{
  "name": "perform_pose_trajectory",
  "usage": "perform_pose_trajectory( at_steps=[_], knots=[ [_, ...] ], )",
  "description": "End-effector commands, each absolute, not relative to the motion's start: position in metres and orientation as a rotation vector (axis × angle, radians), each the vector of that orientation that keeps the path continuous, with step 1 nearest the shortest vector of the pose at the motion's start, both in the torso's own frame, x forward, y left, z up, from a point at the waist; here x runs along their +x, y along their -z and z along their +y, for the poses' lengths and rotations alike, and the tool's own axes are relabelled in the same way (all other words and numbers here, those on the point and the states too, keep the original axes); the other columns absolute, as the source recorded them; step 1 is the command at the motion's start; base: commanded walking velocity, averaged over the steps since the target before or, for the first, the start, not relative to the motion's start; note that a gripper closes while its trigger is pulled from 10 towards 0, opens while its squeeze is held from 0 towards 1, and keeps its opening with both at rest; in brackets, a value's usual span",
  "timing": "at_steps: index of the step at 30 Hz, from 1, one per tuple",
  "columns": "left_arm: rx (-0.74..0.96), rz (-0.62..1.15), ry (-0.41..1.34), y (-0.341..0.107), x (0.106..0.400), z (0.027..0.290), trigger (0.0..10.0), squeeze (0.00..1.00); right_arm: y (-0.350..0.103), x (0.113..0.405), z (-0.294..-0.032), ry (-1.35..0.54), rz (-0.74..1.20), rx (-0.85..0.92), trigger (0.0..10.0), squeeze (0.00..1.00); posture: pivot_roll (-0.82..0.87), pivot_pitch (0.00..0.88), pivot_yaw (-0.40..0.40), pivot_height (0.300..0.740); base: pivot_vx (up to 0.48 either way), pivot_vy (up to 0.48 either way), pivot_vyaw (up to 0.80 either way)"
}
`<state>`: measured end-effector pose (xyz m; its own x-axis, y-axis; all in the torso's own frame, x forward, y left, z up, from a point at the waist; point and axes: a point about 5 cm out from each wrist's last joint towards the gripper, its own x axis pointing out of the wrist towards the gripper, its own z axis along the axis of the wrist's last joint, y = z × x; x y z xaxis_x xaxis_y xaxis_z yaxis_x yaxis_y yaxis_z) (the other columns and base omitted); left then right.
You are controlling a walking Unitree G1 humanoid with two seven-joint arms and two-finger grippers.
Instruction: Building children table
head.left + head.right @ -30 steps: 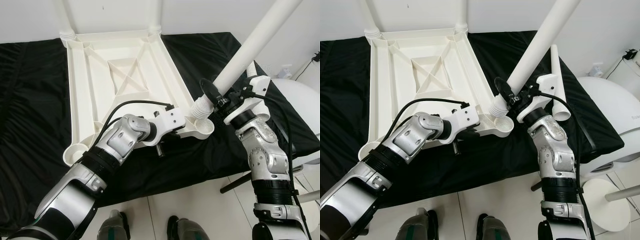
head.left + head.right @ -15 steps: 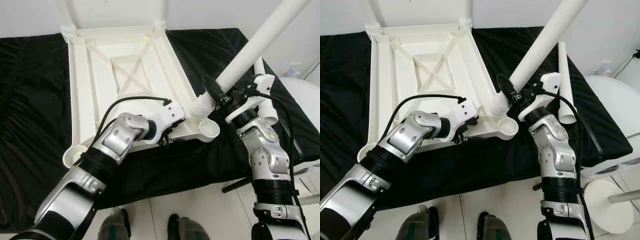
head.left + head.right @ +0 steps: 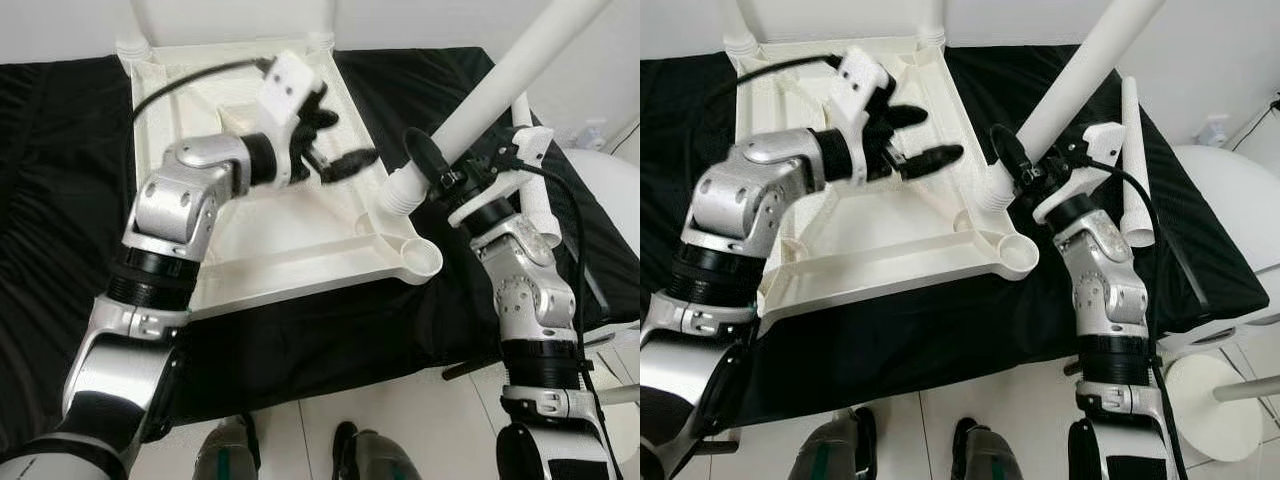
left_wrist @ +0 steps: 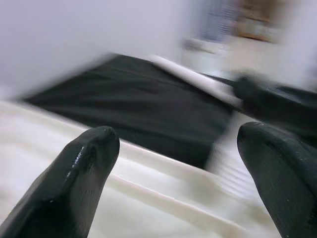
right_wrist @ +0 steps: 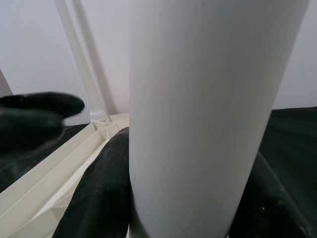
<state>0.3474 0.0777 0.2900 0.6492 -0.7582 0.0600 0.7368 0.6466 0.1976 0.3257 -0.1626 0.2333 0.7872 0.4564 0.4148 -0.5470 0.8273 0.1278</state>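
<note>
- I see the white plastic children's tabletop [image 3: 290, 235] lying upside down on a black cloth [image 3: 60, 230], its ribbed underside facing up, with its near edge close to the cloth's front drop.
- Two white legs already stand in the far corner sockets [image 3: 930, 35]; the round socket at the near right corner [image 3: 1018, 257] sits open.
- My right gripper [image 3: 1025, 175] is clenched on a long white plastic tube leg [image 3: 1080, 75], gripping it near its ribbed lower end. The leg slants up and away to the right.
- That ribbed end [image 3: 403, 190] sits just above the tabletop's right rim, beside the near right socket but not in it.
- In the right wrist view the white leg fills the space between the two black fingers [image 5: 99, 198], which press against its sides.
- My left gripper [image 3: 915, 140] hangs in the air over the middle of the tabletop, fingers spread and holding nothing; the left wrist view is blurred.
- A second loose white tube leg [image 3: 1133, 165] lies on the cloth to the right of my right arm.
- A white rounded object [image 3: 1220, 215] stands beyond the cloth's right edge.
</note>
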Motion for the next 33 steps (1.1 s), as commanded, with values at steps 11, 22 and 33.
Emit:
perform_pose_trajectory(
  at_steps=[11,22,33],
  knots=[
    [-0.057,-0.113,0.412,-0.274,0.364,0.112,10.0,0.0,-0.241,0.331,-0.158,-0.495,-0.423,0.28,10.0,0.0,0.07,0.139,-0.082,0.74,0.0,0.0,0.0],
    [-0.011,-0.126,0.258,-0.26,0.363,0.108,10.0,0.0,-0.245,0.339,-0.154,-0.504,-0.424,0.287,10.0,0.0,0.08,0.143,-0.113,0.74,0.0,0.0,0.0],
    [0.055,-0.167,0.226,-0.259,0.366,0.094,10.0,0.0,-0.249,0.345,-0.149,-0.525,-0.432,0.279,10.0,0.0,0.07,0.14,-0.124,0.74,0.0,0.0,0.0]
  ],
)
